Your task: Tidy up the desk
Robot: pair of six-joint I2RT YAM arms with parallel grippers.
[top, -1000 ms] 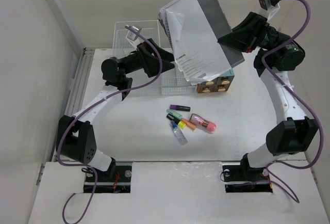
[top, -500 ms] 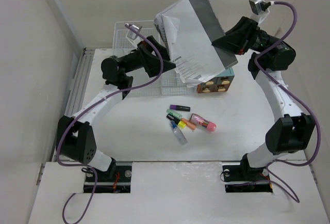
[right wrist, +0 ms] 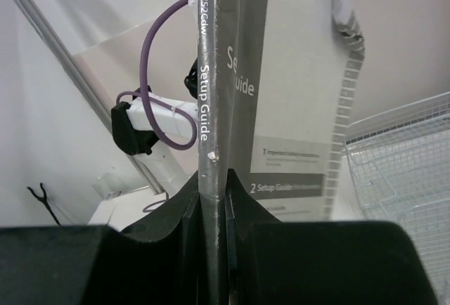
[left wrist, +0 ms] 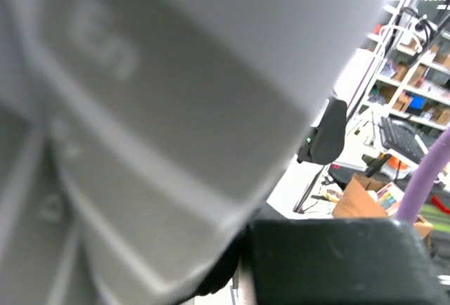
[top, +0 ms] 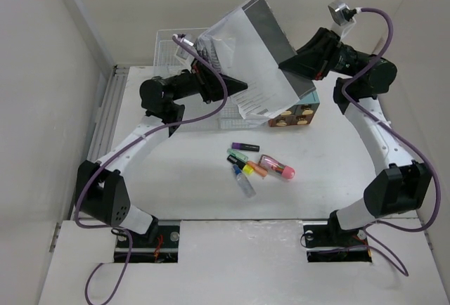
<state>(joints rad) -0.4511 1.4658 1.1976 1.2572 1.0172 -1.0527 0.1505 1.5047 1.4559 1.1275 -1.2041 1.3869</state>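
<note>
the desk [top: 176, 171] was seen from above as a wide white surface with pale walls around it; both arms were stretched over its far part. the right gripper [top: 287, 64] was closed tight on a stack of booklets [top: 249, 52], which was held up in the air, tilted, above the far middle of the desk; in the right wrist view the two black fingers [right wrist: 186, 210] were pressed against either side of a grey spine on which "setup guide" was printed, with a second sheet bearing the same title just beside it. the left gripper [top: 238, 85] was pointed at the lower left edge of the stack and was set right against the paper; it was almost closed, gripping the stack, and the left wrist view was filled by blurred grey and white paper. a white wire basket [top: 169, 46] was placed at the far left of the desk, partly hidden behind the left arm and the stack; a teal box of drawers [top: 301, 110] was placed just right of it, under the lower corner of the stack. a cluster of markers [top: 256, 166] was laid loose on the middle of the desk, well apart from both grippers; purple, green, orange, pink and blue ones were made out among them.
</note>
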